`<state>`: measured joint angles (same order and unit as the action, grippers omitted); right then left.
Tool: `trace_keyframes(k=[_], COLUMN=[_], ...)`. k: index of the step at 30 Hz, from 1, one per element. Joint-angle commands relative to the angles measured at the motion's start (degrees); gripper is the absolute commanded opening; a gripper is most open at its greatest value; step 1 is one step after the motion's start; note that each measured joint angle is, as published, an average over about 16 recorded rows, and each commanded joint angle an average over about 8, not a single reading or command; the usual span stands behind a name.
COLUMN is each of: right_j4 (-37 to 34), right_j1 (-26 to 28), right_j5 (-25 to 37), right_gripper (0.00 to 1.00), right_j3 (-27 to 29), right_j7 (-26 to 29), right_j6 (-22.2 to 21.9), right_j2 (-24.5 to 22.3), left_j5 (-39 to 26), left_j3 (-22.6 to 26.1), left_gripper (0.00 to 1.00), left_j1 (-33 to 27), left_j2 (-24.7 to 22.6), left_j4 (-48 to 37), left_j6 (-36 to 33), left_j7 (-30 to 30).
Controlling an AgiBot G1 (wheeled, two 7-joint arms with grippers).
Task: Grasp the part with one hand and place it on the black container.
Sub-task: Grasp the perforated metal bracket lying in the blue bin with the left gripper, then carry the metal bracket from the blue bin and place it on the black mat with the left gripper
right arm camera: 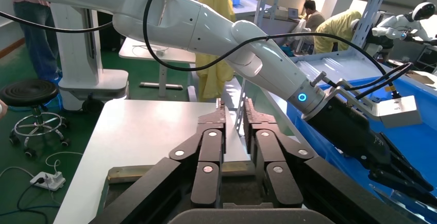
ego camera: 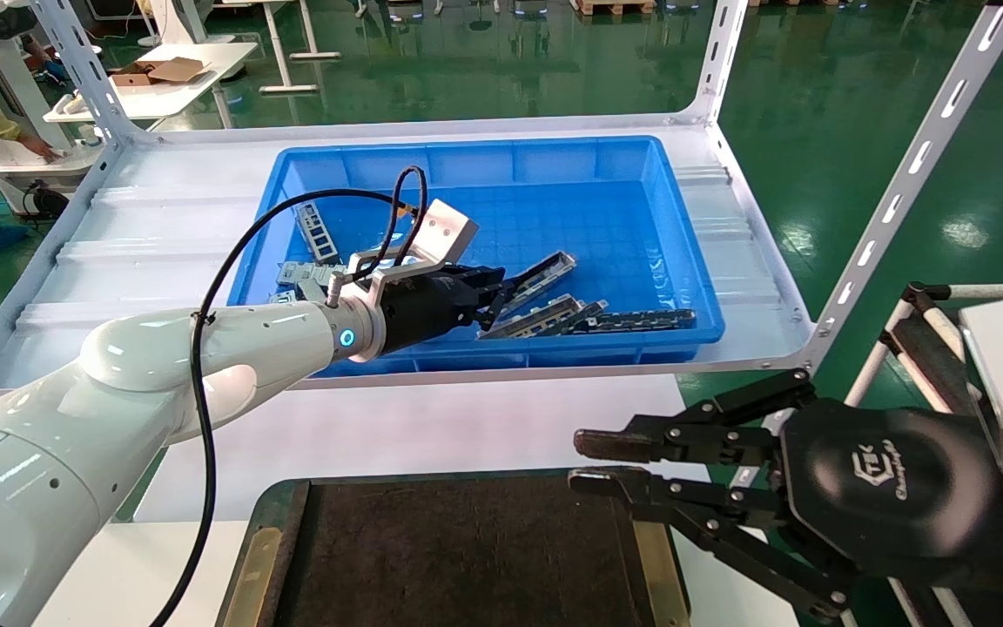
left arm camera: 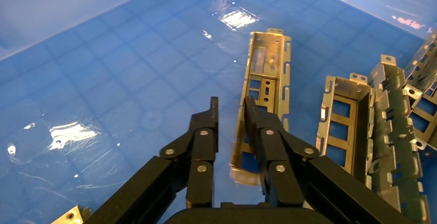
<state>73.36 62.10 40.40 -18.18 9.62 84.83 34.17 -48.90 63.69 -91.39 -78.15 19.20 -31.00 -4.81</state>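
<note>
The part, a slim grey channel strip with rectangular cutouts, lies in the blue bin; it also shows in the head view. My left gripper is down in the bin at its near end. In the left wrist view the left gripper straddles one side wall of the part. One finger sits inside the channel against that wall; the other stands a small gap off it. The black container lies at the front. My right gripper hovers by its right edge, narrowly open and empty.
More grey channel strips and a dark chain-like strip lie beside the part; others lie at the bin's left. The bin sits on a white shelf with slotted posts. A white table lies between shelf and container.
</note>
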Motion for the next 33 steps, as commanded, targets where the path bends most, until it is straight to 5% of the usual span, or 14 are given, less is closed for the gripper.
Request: trace_keyframes(k=[1, 24, 33], right_j4=[0.00, 0.00, 0.00], right_j1=[0.00, 0.01, 0.02], right_j5=[0.00, -0.03, -0.05], right_gripper=[0.00, 0.00, 0.00], right_j3=[0.00, -0.05, -0.07], right_j7=[0.00, -0.03, -0.03], right_j6=[0.00, -0.02, -0.03], right_j2=[0.00, -0.02, -0.03], left_j5=[0.56, 9.51, 13.37], left_j3=[0.33, -1.57, -3.73], left_gripper=[0.00, 0.00, 0.00], left_j1=[-0.04, -4.51, -5.87], left_j2=[0.02, 0.48, 3.64], left_j4=[-0.21, -1.54, -0.27], left_j6=[0.01, -1.45, -14.74], left_j7=[0.17, 7.54, 12.17])
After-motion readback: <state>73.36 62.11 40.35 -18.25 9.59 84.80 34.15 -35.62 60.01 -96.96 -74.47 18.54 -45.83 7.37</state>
